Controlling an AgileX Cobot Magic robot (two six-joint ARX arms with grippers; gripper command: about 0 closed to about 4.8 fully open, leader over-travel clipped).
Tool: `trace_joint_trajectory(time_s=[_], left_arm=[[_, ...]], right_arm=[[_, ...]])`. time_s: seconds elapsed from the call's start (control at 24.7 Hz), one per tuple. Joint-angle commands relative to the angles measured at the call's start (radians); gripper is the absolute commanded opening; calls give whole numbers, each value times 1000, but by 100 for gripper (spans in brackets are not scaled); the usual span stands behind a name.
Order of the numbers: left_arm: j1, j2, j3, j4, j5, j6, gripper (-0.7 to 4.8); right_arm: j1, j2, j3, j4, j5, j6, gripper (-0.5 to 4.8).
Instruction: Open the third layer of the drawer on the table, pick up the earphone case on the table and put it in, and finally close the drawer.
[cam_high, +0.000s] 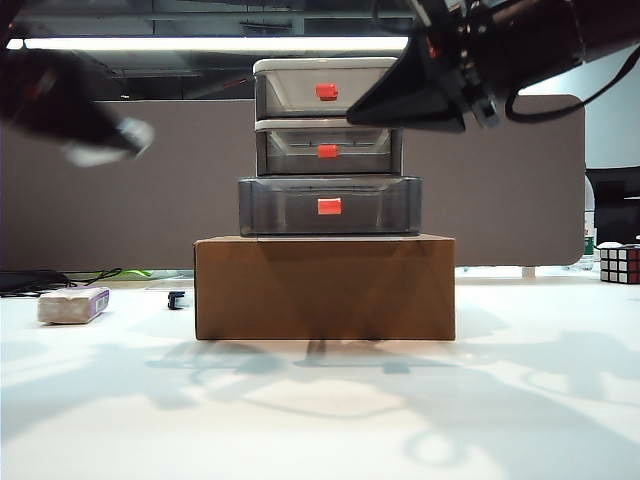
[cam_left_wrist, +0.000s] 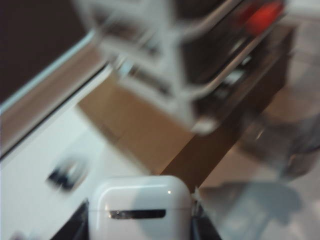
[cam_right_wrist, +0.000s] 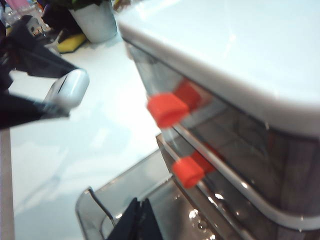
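Smoky grey translucent plastic three-tier drawer unit (cam_high: 328, 145) with white frame and red-orange tab handles; plain brown cardboard box (cam_high: 324, 287); glossy white rounded earphone case (cam_left_wrist: 141, 210); smooth white table (cam_high: 320, 410); multicoloured puzzle cube (cam_high: 619, 264).

Both arms are black; the right claw (cam_high: 385, 108) tapers to a wedge (a black cable loops behind), left claw (cam_high: 110, 140) blurred.
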Motion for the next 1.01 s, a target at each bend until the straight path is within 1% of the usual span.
trace_joint_trajectory(time_s=[0.04,0.08,0.12,0.16,0.24,0.4,0.53,0.65,0.73,0.81,0.89,0.93,1.01], left_arm=[[-93,4,31,7,-23,-4,84],[-158,17,47,26,-31,-4,84],[-188,27,54,37,-48,-4,84],[-247,54,67,65,-80,-4,84],[-290,90,80,106,-82,-4,84],[-357,193,115,204,-97,-24,84],[-371,300,171,210,-106,-37,84],[-371,375,215,209,-101,-89,86],[-371,390,225,194,-101,-105,105],[-370,398,225,181,-95,-113,172],[-371,398,225,159,-66,-113,242],[-371,398,225,150,-52,-113,250],[-371,397,225,130,-39,-119,250]], right_arm=[[0,-24,6,10,1,-3,-6],[0,-33,6,10,1,-3,-6],[0,-40,6,5,2,-3,-6],[0,-52,6,-1,1,-3,-6],[0,-60,6,-3,1,-3,-6],[0,-74,6,-14,2,-3,-6],[0,-83,6,-19,0,-3,-6],[0,-94,6,-29,1,-3,-5],[0,-98,6,-32,1,-3,-6],[0,-101,6,-32,1,-3,-6],[0,-103,6,-30,1,-3,-5],[0,-103,6,-27,2,-3,-6],[0,-103,6,-27,2,-3,-6]])
